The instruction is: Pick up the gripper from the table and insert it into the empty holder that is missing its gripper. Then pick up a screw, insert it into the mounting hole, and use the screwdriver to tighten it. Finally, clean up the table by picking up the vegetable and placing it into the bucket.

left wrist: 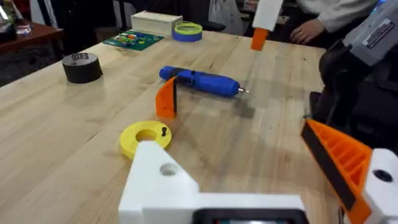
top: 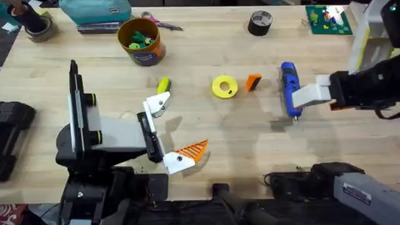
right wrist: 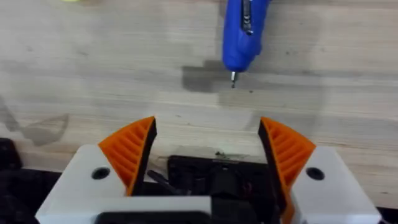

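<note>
The left hand (top: 170,132) stands wide and holds nothing. One of its mounts, the holder (top: 157,104), is bare white; the other carries a ribbed orange tip. In the left wrist view the holder (left wrist: 160,178) fills the foreground with its empty screw hole facing up, while the ribbed tip is cut off at the edge.

Ahead of this hand lies the yellow disc (left wrist: 145,136), with a small dark screw (left wrist: 163,131) on it, too small to make out in detail. Just beyond the disc stands the gripper (left wrist: 166,98), and past that the screwdriver (left wrist: 200,81) lies on the tabletop (left wrist: 56,143).

The vegetable (top: 163,84) lies just beyond the holder, and the bucket (top: 142,41) stands farther off, with green items inside that are hard to identify.

The right hand (right wrist: 206,144) is wide and empty too, hovering just short of the screwdriver's silver tip; the screwdriver's rear is cut off in the right wrist view.
</note>
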Robot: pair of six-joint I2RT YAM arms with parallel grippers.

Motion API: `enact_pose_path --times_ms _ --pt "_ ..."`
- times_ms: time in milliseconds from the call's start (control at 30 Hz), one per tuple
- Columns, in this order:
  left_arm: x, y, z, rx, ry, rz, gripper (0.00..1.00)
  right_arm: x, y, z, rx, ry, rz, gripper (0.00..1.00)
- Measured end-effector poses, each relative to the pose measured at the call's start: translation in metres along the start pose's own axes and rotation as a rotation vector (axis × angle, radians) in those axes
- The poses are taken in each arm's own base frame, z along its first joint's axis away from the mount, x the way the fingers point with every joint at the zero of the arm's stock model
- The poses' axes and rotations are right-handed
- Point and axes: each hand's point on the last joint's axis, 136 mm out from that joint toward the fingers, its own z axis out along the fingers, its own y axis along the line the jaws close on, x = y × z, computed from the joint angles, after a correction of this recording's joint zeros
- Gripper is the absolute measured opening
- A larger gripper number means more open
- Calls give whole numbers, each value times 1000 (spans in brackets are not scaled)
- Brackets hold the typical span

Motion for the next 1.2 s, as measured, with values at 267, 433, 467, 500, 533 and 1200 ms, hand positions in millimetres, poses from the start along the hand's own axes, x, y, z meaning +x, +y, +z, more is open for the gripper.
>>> enact_pose_path --times_ms 267,433,467,500,533,1200 --pt "0 0 0 0 0 0 985 -6 22 5 -40 61 15 995" --pt "0 0 0 0 0 -1 986 -29 41 0 -15 66 -4 996" --pt "0 0 0 0 0 -1 986 -36 45 -1 -5 56 -10 996" --pt "0 0 0 0 0 -1 985 -41 48 -3 5 48 -17 995" --pt "0 0 0 1 0 -1 985 -48 53 -6 13 38 -27 995" --pt "0 -1 0 5 0 -1 986 -113 115 17 33 20 -182 996"
